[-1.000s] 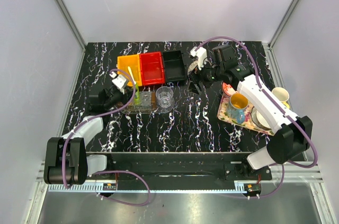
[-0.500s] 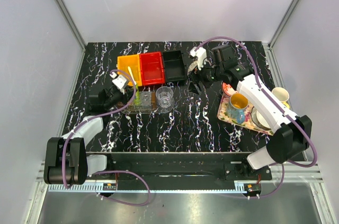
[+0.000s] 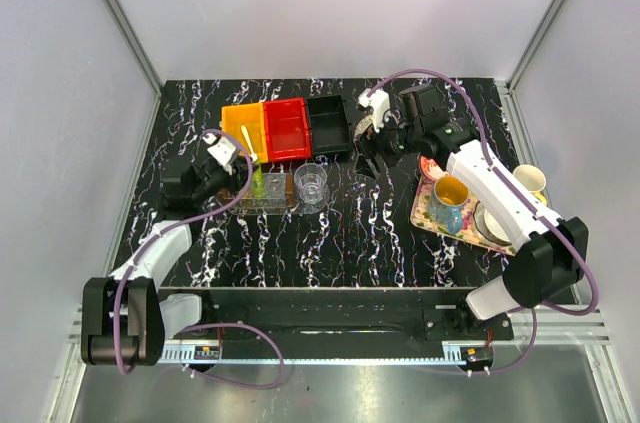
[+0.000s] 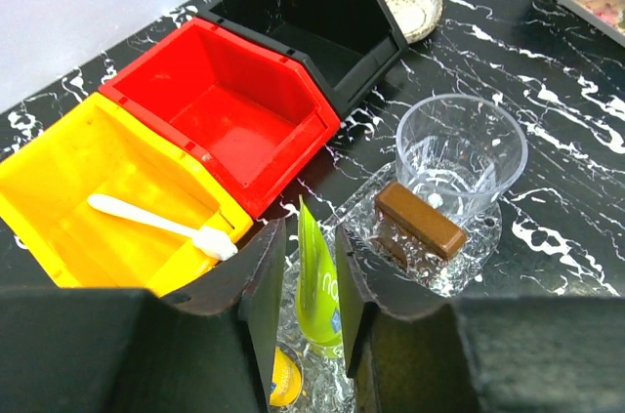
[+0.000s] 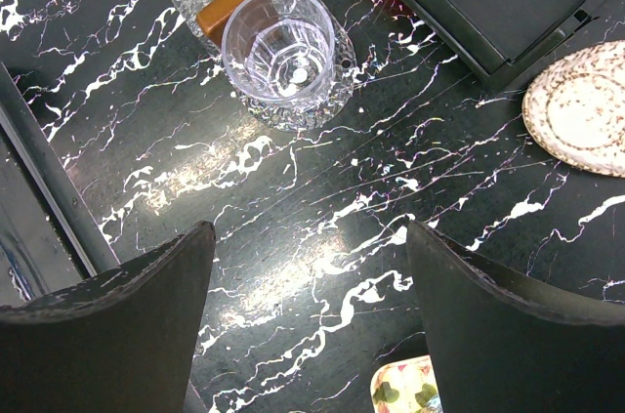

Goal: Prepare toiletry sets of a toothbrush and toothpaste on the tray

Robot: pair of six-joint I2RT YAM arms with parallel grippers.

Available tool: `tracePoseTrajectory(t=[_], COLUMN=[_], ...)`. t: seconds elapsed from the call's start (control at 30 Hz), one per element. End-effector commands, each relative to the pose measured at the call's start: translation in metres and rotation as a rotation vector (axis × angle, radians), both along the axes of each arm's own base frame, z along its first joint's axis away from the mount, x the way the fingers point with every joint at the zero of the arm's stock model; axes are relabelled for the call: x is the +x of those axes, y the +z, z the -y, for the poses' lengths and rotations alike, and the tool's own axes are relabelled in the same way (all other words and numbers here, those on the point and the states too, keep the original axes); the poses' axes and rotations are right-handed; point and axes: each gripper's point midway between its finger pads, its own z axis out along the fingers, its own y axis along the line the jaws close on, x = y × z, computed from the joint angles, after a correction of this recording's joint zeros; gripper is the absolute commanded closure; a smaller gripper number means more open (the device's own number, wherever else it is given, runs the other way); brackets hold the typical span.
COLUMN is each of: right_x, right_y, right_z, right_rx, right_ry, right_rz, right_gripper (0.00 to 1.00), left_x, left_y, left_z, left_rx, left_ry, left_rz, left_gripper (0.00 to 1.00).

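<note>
A light green toothpaste tube [image 4: 317,286] stands upright on the clear glass tray [image 4: 483,237], with a yellow tube [image 4: 283,379] beside it, lower in the left wrist view. My left gripper [image 4: 308,232] is open, its fingers either side of the green tube, with a gap showing on the left. The white toothbrush [image 4: 156,223] lies in the yellow bin [image 4: 68,188]. In the top view, the left gripper [image 3: 243,171] is just left of the tray [image 3: 268,201]. My right gripper [image 3: 368,155] is wide open and empty over bare table [image 5: 308,267].
A clear cup [image 4: 459,154] and a brown bar [image 4: 420,221] sit on the glass tray. Red [image 3: 287,128] and black [image 3: 330,123] bins stand behind it. A speckled round coaster [image 5: 581,110] and a patterned tray with mugs [image 3: 428,218] lie to the right.
The left arm has risen a little, still at the green tube. The right arm has barely moved.
</note>
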Motion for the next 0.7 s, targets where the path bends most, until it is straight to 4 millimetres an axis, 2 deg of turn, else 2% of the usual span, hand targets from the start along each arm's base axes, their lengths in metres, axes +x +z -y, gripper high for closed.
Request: tracePoseTrajectory(t=[0.0, 0.1, 0.13, 0.2, 0.43, 0.47, 0.5, 0.57, 0.6, 0.67], right_x=[0.006, 0.007, 0.007, 0.008, 0.015, 0.015, 0.016, 0.018, 0.018, 0.021], right_y=[0.011, 0.012, 0.014, 0.017, 0.02, 0.02, 0.02, 0.02, 0.02, 0.018], right_z=[-0.005, -0.005, -0.005, -0.006, -0.003, -0.004, -0.003, -0.003, -0.004, -0.004], right_rx=[0.034, 0.035, 0.038, 0.042, 0.028, 0.028, 0.026, 0.022, 0.021, 0.014], right_ry=[0.007, 0.003, 0.004, -0.003, -0.023, -0.021, -0.023, -0.019, -0.017, -0.017], right_rz=[0.03, 0.031, 0.034, 0.036, 0.06, 0.061, 0.061, 0.067, 0.068, 0.07], right_gripper=[0.15, 0.15, 0.15, 0.15, 0.15, 0.15, 0.15, 0.15, 0.15, 0.15], left_x=[0.003, 0.001, 0.003, 0.004, 0.032, 0.039, 0.045, 0.058, 0.065, 0.08], left_y=[0.049, 0.063, 0.074, 0.083, 0.12, 0.109, 0.123, 0.109, 0.119, 0.105], left_z=[0.001, 0.0, 0.0, -0.002, -0.024, -0.029, -0.03, -0.035, -0.037, -0.042], left_rx=[-0.009, -0.028, -0.038, -0.049, -0.102, -0.094, -0.098, -0.093, -0.094, -0.088], left_ry=[-0.012, 0.001, 0.007, 0.03, 0.207, 0.244, 0.255, 0.295, 0.31, 0.348], left_rz=[0.11, 0.11, 0.119, 0.107, 0.024, -0.033, -0.024, -0.106, -0.094, -0.153], left_gripper=[0.66, 0.58, 0.56, 0.55, 0.52, 0.51, 0.5, 0.49, 0.48, 0.45])
